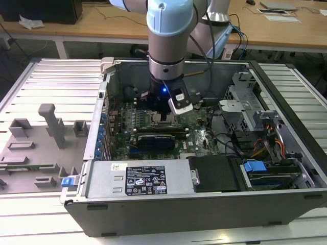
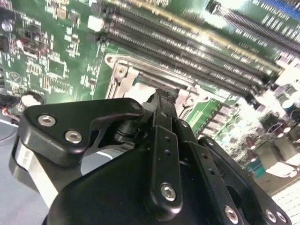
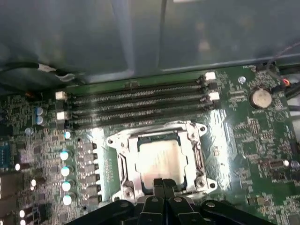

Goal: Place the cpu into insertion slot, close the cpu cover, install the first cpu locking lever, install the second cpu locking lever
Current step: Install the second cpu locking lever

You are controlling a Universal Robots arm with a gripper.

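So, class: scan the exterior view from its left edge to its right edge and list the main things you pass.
Grey fixture blocks → the computer case's left wall → the gripper over the cpu cover → silver drive cage → blue drive latch.

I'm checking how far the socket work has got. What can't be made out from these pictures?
- Near edge of the cpu cover in the first wrist view: hidden behind the gripper.
- The cpu: glare blurs how it is seated.
- Socket in the second wrist view: mostly behind the gripper's linkage.
- Socket in the exterior view: partly in sight, but too small and dark for detail.
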